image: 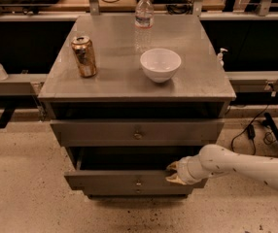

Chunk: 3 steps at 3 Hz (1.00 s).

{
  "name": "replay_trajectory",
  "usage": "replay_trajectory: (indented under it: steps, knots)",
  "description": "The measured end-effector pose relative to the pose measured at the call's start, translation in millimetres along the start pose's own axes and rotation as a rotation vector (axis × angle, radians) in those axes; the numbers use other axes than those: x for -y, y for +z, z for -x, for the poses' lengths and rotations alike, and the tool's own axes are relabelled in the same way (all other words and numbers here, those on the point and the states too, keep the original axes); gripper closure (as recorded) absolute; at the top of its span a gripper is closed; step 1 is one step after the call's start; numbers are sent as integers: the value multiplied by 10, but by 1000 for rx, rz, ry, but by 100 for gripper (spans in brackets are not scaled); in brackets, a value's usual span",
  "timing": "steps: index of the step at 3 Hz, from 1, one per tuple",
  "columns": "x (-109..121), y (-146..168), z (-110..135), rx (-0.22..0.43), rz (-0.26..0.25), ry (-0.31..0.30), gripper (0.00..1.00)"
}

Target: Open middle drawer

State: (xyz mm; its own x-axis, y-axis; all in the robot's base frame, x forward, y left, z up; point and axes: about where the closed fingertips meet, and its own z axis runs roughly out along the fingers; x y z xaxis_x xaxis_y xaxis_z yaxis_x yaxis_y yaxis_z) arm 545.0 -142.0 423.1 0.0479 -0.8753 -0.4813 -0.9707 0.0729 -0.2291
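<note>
The middle drawer (pixel 129 181) is a wide grey metal drawer with a small round knob. It stands pulled out from the cabinet, with a dark gap behind its front. The top drawer (pixel 138 132) above it is closed. Only a thin strip of the lowest drawer (pixel 134 192) shows beneath. My gripper (pixel 174 173) is at the right end of the middle drawer's front, closed over its upper edge, on a white arm coming in from the right.
On the cabinet top (pixel 105 84) stand a drink can (pixel 84 56), a white bowl (pixel 160 64) and a water bottle (pixel 144 17). Cables (pixel 248 132) lie on the floor to the right. Low rails run left and right behind the cabinet.
</note>
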Motion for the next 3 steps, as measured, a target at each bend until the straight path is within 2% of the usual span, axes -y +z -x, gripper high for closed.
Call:
replay_trajectory:
  steps: [1, 2, 3]
  knots:
    - [12, -45, 26, 0, 0, 0, 100]
    - [14, -50, 29, 0, 0, 0, 82]
    - [2, -35, 35, 1, 3, 0, 59]
